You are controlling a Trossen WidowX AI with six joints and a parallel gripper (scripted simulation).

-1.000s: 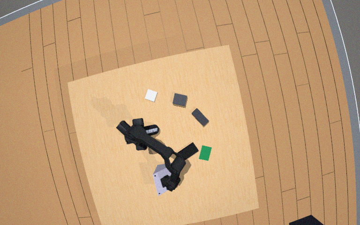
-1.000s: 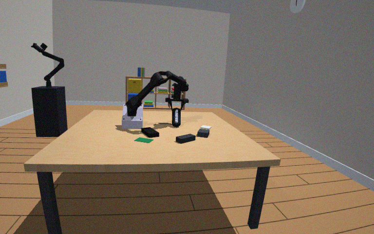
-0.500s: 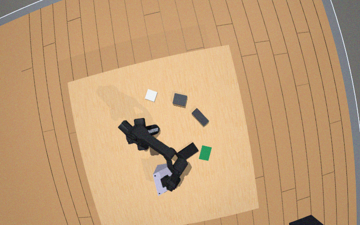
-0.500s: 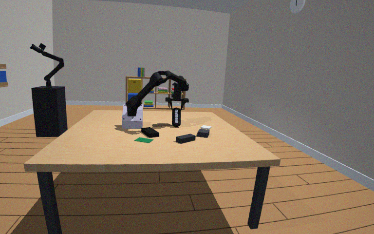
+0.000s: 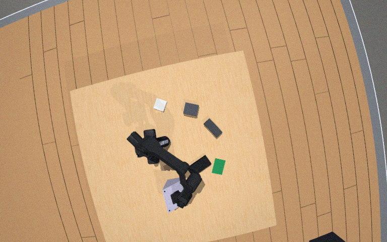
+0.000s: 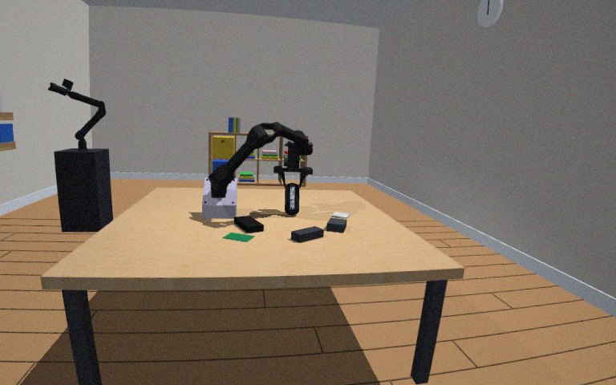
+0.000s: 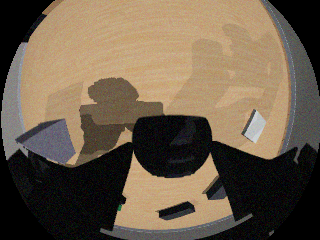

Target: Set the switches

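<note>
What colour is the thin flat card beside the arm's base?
Green, clearest in the top view.

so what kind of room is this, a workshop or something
Probably a plain indoor room set up as a robot workspace rather than a real workshop: a wooden table carrying the arm and a few small modules, plank flooring, a bookshelf against the back wall, and a second arm on a black pedestal.

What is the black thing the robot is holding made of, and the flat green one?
The controller unit, hanging on end in the gripper, looks like hard plastic: dark, matte, with a pale strip down one face. The green card lies very thin and flat, evenly coloured, so maybe plastic sheet or a circuit board; I can't tell which.
</note>
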